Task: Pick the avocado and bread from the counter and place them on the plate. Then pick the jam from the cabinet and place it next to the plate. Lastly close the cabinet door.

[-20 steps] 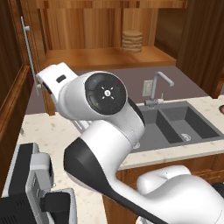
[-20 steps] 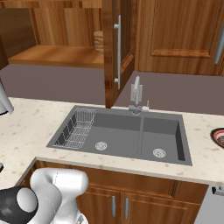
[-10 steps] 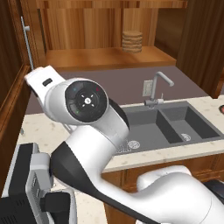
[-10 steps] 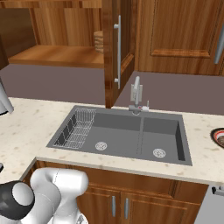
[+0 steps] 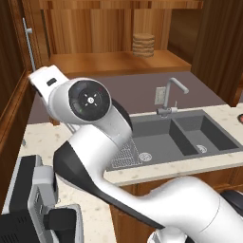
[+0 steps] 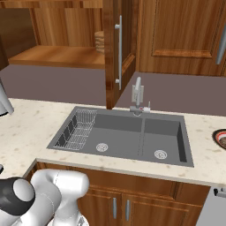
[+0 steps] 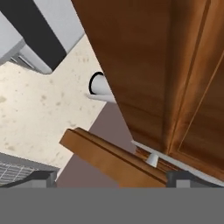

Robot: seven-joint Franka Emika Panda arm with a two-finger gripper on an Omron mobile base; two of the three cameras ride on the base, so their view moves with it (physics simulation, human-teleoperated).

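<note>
The cabinet (image 5: 109, 61) stands open over the counter (image 5: 42, 137). A squat tan ribbed jar (image 5: 143, 45), which I take for the jam, stands on its shelf and peeks from behind the open right door (image 6: 111, 53). My white hand (image 5: 45, 79) reaches left toward the open left cabinet door (image 5: 12, 80) and its long silver handle (image 5: 28, 45). In the hand view my gripper (image 7: 111, 179) is open and empty, with the door's lower edge (image 7: 109, 159) and its handle's post (image 7: 151, 160) between the fingertips (image 7: 40, 177). A sliver of the plate (image 6: 220, 138) shows at the far right. The avocado and bread are out of view.
A grey double sink (image 6: 128, 137) with a wire rack (image 6: 79, 130) and a faucet (image 6: 138, 95) lies in the counter. A black and white appliance (image 5: 33, 204) sits at the near left. A white object (image 6: 3, 102) pokes in at the left edge.
The arm has swung left; its big round joint and the hand moved toward the open left door. The gripper stayed open.
</note>
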